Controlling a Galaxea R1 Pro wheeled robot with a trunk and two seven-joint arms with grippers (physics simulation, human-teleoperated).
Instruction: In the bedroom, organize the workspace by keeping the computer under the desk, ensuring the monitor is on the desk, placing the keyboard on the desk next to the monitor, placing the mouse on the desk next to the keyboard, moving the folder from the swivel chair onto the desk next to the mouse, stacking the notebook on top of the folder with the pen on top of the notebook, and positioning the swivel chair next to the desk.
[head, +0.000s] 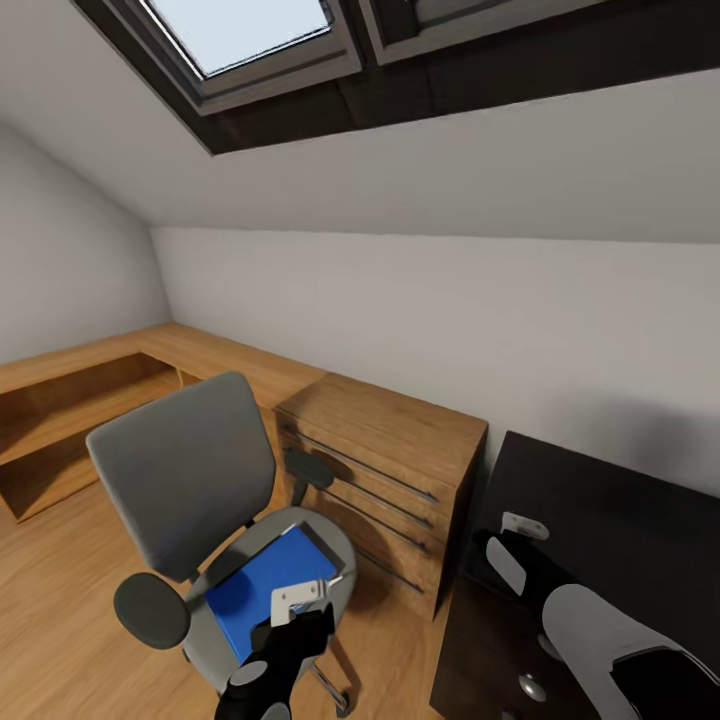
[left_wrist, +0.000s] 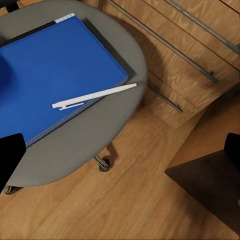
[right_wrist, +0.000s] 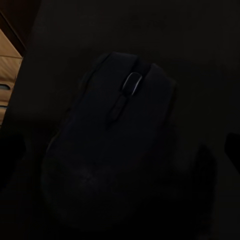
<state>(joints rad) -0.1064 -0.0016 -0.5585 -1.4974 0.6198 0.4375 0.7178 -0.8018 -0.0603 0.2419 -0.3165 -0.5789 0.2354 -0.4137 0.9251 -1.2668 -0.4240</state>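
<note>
The swivel chair (head: 200, 500) stands on the light-wood floor (head: 60, 610) beside a low wooden drawer cabinet (head: 385, 470), its grey seat carrying the blue folder (head: 265, 590). In the left wrist view the folder (left_wrist: 55, 70) lies flat across the seat (left_wrist: 100, 135), and a thin dark edge — seemingly the notebook (left_wrist: 107, 42) — shows from under its far side. The white pen (left_wrist: 95, 96) rests partly on the folder's corner, its tip reaching out over the grey padding. The left claw (head: 300, 600) hangs over the front of the seat, just above the folder; how far apart its fingers stand I cannot tell. To the right, the black bench (head: 620, 520) begins next to the cabinet, and the right arm (head: 560, 600) reaches out over it. The right wrist view looks straight down on the black mouse (right_wrist: 112, 150) lying on the dark bench top — very close, with dark finger shapes at either side of the picture; the right claw seems spread around the mouse rather than gripping it, though the gloom leaves that uncertain.
</note>
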